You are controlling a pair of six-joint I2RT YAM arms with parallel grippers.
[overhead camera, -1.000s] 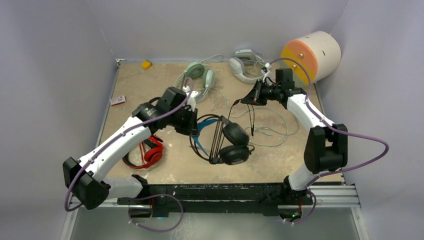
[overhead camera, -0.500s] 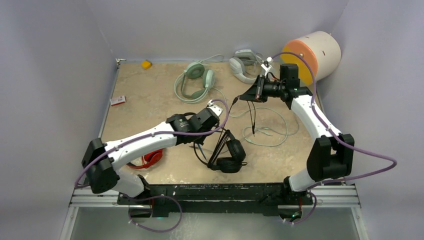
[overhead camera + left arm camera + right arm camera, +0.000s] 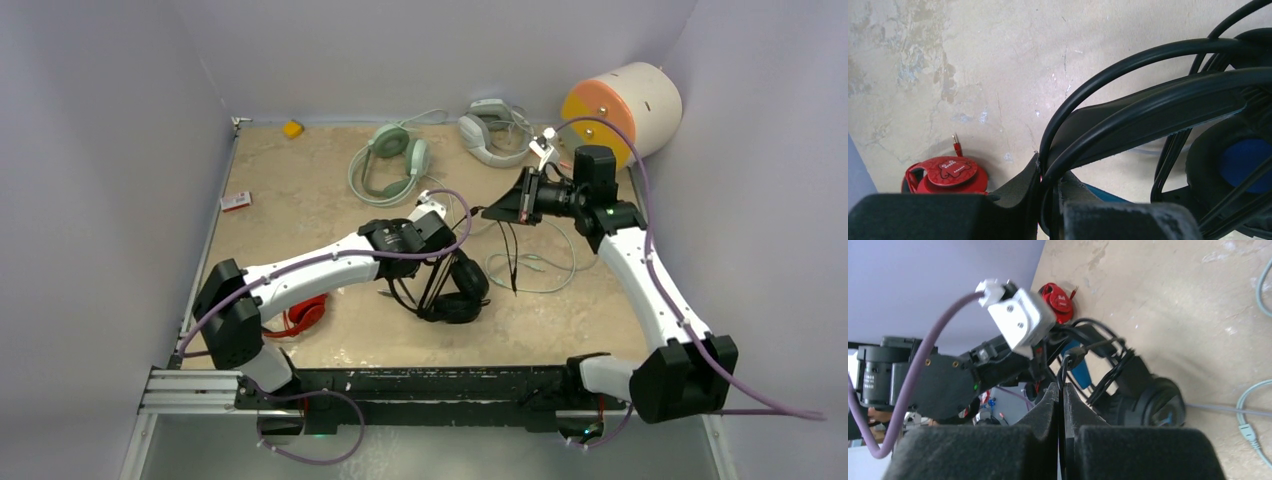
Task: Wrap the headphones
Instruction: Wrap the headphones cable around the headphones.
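Black/blue headset (image 3: pixel 457 292) sits near bench (image 3: pixel 300 190) centre, toward 6 o'clock. Left hand (image 3: pixel 1049 181) pinches its headband (image 3: pixel 1148 116). Right hand (image 3: pixel 1061 392), at approx. 2 o'clock from headset, is pressed together on the thin black cable (image 3: pixel 511 255), apparently; wrist view is tight. Risks: cable slips out under tension; slack snags an ear cup (image 3: pixel 1248 157); headband twists in grip, so wraps go loose.

Mottled beige table (image 3: pixel 300 190) with mint-green headset (image 3: pixel 390 140), grey-white headset (image 3: pixel 476 135), red headset (image 3: pixel 308 314), yellow block (image 3: pixel 292 128), small red-and-white box (image 3: pixel 235 201).
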